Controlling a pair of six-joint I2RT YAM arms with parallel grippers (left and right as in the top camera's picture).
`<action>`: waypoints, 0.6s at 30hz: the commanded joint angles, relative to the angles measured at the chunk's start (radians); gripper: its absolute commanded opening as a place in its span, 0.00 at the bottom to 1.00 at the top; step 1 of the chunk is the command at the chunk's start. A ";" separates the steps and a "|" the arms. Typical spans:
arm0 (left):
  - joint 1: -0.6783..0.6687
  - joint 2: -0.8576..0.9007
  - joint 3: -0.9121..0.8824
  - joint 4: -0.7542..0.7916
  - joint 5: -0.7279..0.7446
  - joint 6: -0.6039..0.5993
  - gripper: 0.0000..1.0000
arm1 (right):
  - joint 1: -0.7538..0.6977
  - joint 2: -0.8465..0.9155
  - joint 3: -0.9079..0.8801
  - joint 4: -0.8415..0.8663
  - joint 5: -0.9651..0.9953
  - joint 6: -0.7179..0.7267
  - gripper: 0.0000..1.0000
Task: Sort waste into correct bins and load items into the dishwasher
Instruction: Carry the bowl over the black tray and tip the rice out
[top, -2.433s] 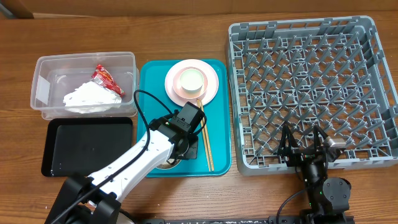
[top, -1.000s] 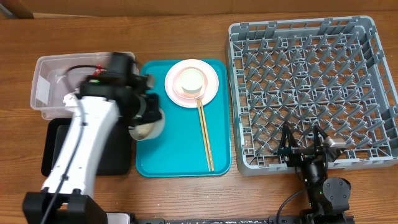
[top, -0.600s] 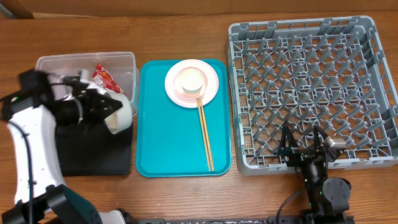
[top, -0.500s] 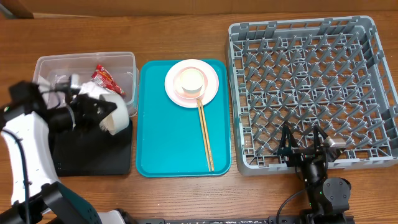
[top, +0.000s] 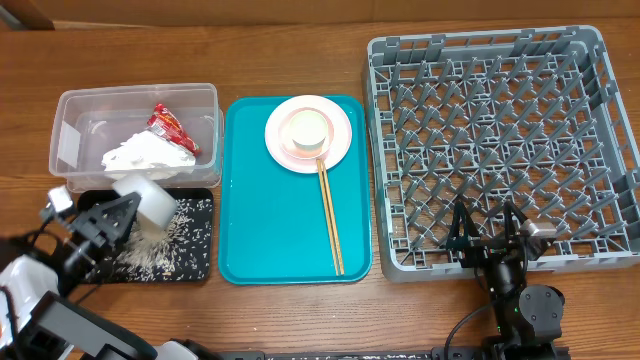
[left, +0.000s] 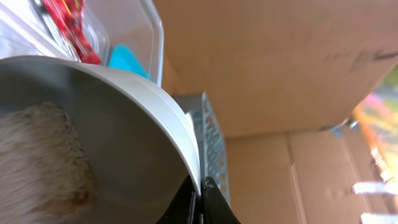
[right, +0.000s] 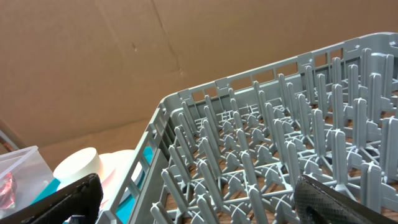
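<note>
My left gripper (left: 200, 202) is shut on the rim of a white bowl (top: 150, 205), tipped over the black tray (top: 200, 270). White rice grains (top: 160, 250) lie scattered in the tray, and some rice still clings inside the bowl (left: 43, 155). The clear tub (top: 70, 105) holds the white napkin (top: 145, 155) and red wrapper (top: 170, 125). The pink plate (top: 340, 140) with the white cup (top: 307, 130) and the chopsticks (top: 330, 215) lie on the teal tray (top: 260, 200). My right gripper (top: 490, 232) is open and empty at the front edge of the grey rack (top: 490, 140).
The grey rack's pegs (right: 280, 155) fill the right wrist view, with the cup (right: 78, 165) and plate beyond its left wall. A cardboard wall (right: 186, 50) stands behind the table.
My left arm carried the white bowl from the teal tray leftward over the black tray and tipped it. Rice now lies in the black tray. The right arm has not moved.
</note>
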 joint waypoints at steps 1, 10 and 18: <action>0.074 -0.008 -0.050 0.015 0.128 0.066 0.04 | 0.000 -0.009 -0.011 0.007 -0.006 -0.003 1.00; 0.113 -0.008 -0.080 -0.042 0.137 0.039 0.04 | 0.000 -0.009 -0.011 0.007 -0.006 -0.003 1.00; 0.099 -0.008 -0.079 -0.061 0.138 0.063 0.04 | 0.000 -0.009 -0.011 0.007 -0.006 -0.003 1.00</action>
